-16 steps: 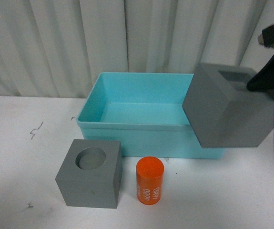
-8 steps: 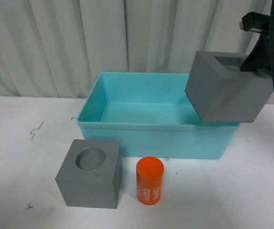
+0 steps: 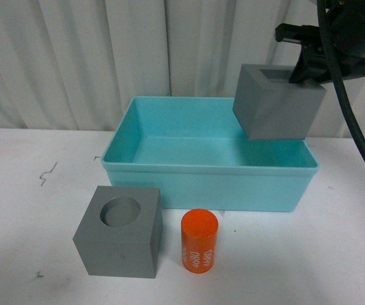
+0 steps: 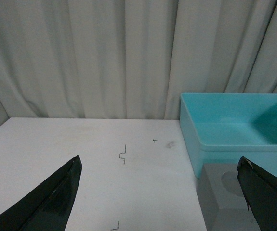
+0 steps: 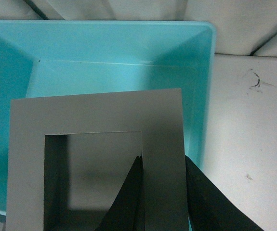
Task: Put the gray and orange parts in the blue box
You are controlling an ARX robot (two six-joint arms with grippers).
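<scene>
My right gripper (image 3: 304, 68) is shut on the gray cube with the square recess (image 3: 276, 103), pinching one wall of it (image 5: 163, 159), and holds it in the air above the right part of the blue box (image 3: 207, 184). The right wrist view shows the box's inside (image 5: 104, 53) below the cube (image 5: 95, 115). The gray cube with the round recess (image 3: 120, 232) and the orange cylinder (image 3: 199, 241) stand on the table in front of the box. My left gripper (image 4: 162, 180) is open and empty over the table, left of the round-recess cube (image 4: 230, 199) and the box (image 4: 234, 127).
A white table (image 3: 30, 190) with small pen marks (image 3: 47, 173) carries everything. A pale curtain (image 3: 106, 57) hangs behind. Black cables (image 3: 353, 127) run down from the right arm at the right edge.
My right gripper has carried the square-recess cube back and to the left, from beside the box's right front corner to above its right part. The other parts have not moved.
</scene>
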